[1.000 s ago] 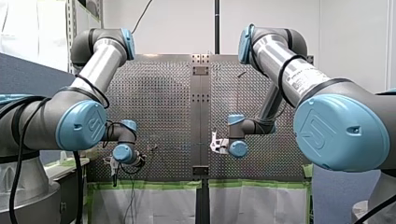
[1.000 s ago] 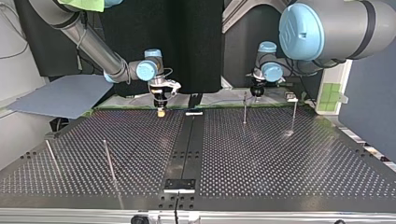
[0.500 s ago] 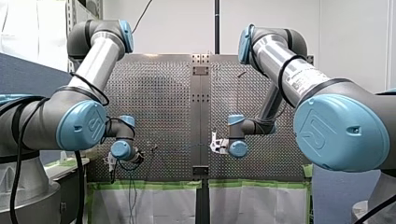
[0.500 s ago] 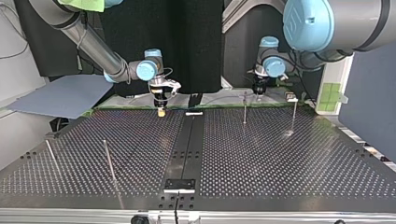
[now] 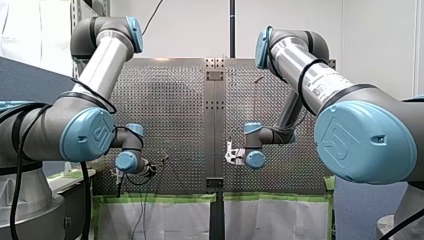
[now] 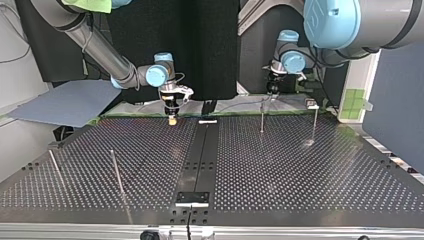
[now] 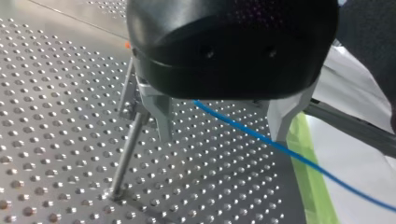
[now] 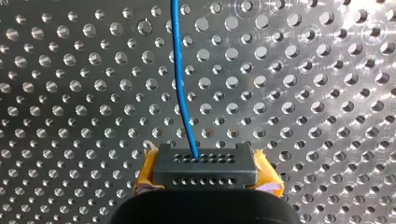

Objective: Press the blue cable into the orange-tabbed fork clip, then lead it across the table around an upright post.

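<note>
Metal fingers (image 7: 156, 109) on my left gripper (image 7: 222, 139) stand well apart, gripping nothing. You see the blue cable (image 7: 243, 126) come out from under the housing between them and run off past one fingertip, over the green tape (image 7: 317, 205) at the table's edge. Can't tell if it touches that finger. An upright post (image 7: 127, 151) sits just beside the other finger, its foot in the perforated table (image 7: 46, 116).

Right gripper (image 8: 204, 163): fingers together, clamped on the cable. It ends right at the tips, with yellow pads (image 8: 145, 175) showing on either side, and runs straight away over the plate.

Check the top view for pose. Right gripper (image 6: 172, 119) points straight down at the table's far edge, tips just above the plate, just left of the black centre strip (image 6: 200, 160). Its forearm climbs to the view's top-left corner. Left gripper (image 6: 272, 89) also points down but sits higher, behind the far edge, just behind the left-hand one of the two posts at the view's right.

Front view: left gripper (image 5: 120, 176) hangs low at the view's left and right gripper (image 5: 231, 154) sits near the middle, the two well apart. Both elbows are bent, forearms angling in from the sides.
</note>
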Available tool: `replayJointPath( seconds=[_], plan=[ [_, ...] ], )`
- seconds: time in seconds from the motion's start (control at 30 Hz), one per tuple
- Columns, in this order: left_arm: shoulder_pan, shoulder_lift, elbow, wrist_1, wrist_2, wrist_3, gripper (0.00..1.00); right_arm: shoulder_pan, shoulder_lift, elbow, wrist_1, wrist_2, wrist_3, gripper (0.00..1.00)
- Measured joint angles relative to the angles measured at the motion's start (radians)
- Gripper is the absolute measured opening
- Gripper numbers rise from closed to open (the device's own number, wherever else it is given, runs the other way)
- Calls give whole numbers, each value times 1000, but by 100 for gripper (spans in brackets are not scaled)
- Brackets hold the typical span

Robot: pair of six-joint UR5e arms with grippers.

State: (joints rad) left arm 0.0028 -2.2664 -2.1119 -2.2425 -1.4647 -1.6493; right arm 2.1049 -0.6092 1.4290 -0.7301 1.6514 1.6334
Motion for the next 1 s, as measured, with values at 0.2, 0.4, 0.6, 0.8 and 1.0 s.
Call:
replayJointPath(
  seconds=[0.2, 0.4, 0.6, 0.8, 1.0],
  plan=[
    [-8, 53, -26, 18, -40, -23, 100, 0, 0, -9, 7, -5, 1, 0],
    [-18, 110, -29, 14, -39, -42, 100, 1, 0, -35, 27, -13, 2, 0],
    [-39, 140, -29, 7, -9, -64, 100, 2, 0, -44, 38, -14, 6, 0],
    [-52, 142, -29, -4, -23, -108, 100, 9, 1, -47, 41, -19, 15, 0],
    [-66, 142, -30, -49, -68, -81, 100, 15, 3, -47, 52, -24, 17, 0]
  ],
)
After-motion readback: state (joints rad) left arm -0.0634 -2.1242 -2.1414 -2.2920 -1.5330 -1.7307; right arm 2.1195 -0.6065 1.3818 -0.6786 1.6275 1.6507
